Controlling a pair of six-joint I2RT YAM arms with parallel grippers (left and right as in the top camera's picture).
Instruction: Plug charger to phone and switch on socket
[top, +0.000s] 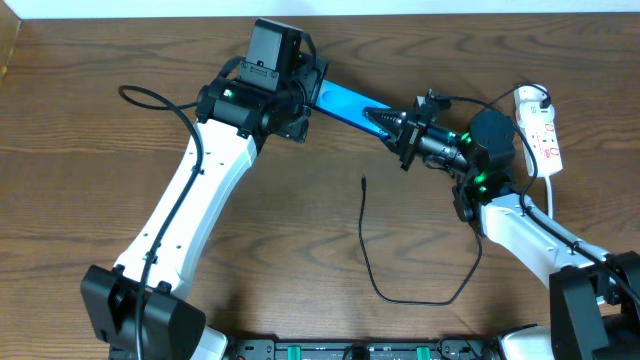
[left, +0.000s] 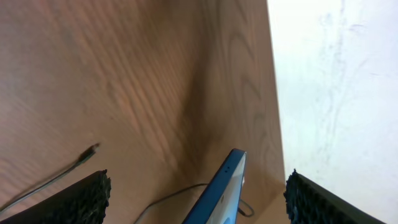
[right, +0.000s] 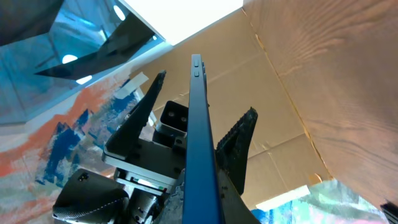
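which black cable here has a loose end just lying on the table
The thin charger cable at mid-table: its plug tip lies free on the table. The thicker black cables are the robot's own and stay on it.

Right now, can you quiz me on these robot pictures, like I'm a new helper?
1. True or false: the charger is plugged into the phone.
2. Which gripper has its fingers spread wide on either side of the phone without touching it? A) left gripper B) right gripper C) both
3. Fill in: the white socket lies nearest the ___ gripper.

Key
1. False. Its plug tip lies loose on the table.
2. A
3. right
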